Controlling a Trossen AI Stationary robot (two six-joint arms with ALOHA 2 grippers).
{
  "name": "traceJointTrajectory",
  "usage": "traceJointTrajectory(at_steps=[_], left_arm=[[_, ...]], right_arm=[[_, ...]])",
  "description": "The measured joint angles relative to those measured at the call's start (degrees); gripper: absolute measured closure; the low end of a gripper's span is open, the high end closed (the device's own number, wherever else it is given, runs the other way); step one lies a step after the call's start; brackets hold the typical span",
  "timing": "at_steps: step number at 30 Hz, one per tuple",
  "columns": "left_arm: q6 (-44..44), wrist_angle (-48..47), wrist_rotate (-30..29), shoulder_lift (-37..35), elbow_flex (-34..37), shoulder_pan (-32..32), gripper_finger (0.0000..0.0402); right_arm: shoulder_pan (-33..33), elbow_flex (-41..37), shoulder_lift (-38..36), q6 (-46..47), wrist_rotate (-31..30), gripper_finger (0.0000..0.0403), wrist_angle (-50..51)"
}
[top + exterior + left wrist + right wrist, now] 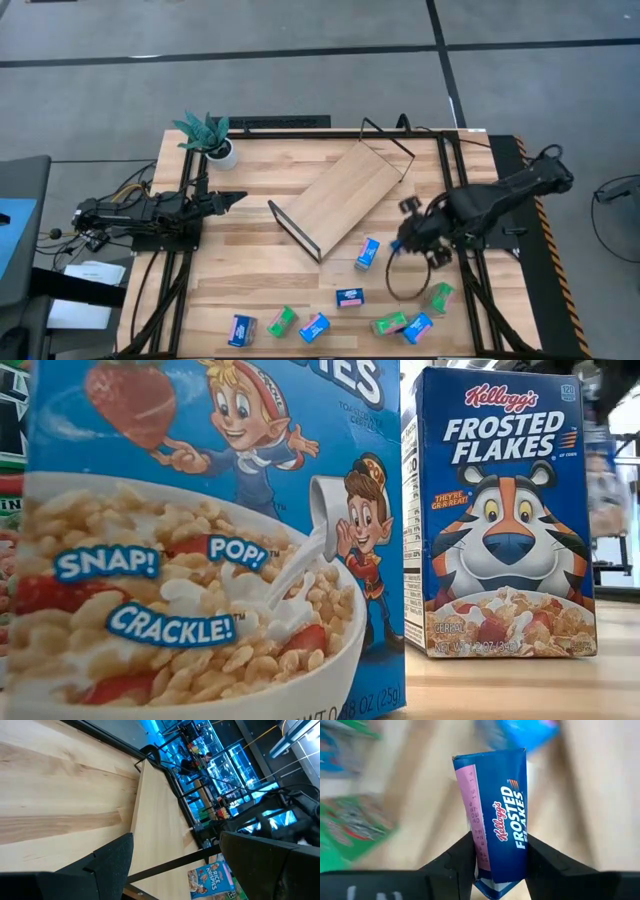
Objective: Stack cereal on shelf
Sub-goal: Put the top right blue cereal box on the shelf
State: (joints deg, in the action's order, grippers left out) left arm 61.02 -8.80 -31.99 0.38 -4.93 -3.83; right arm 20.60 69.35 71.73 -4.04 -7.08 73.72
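Right wrist view: my right fingers (495,860) are clamped on a blue Frosted Flakes box (497,815), "Kellogg's FROSTED FLAKES" running up its side beside a pink panel. From above, my right gripper (408,235) sits just right of the shelf (340,195), which lies diagonally across the tabletop (250,275). My left fingers (112,862) stand wide apart with nothing between them, facing the shelf's near end. Low view: a Rice Krispies box (200,540) reading "SNAP! CRACKLE! POP!" stands beside another Frosted Flakes box (505,510). More blue and green boxes lie scattered along the front edge.
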Motion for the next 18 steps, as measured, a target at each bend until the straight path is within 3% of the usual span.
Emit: traceJointTrajectory(at_steps=[8, 18], left_arm=[[0.06, 0.00, 0.28, 0.00, 0.00, 0.00, 0.0116], [-0.04, -2.16, 0.19, -0.02, 0.00, 0.01, 0.0116]], right_arm=[[-13.34, 3.36, -6.31, -18.45, -12.33, 0.0239, -0.33], [-34.31, 4.52, -2.67, -49.87, -11.38, 0.0239, -21.42]])
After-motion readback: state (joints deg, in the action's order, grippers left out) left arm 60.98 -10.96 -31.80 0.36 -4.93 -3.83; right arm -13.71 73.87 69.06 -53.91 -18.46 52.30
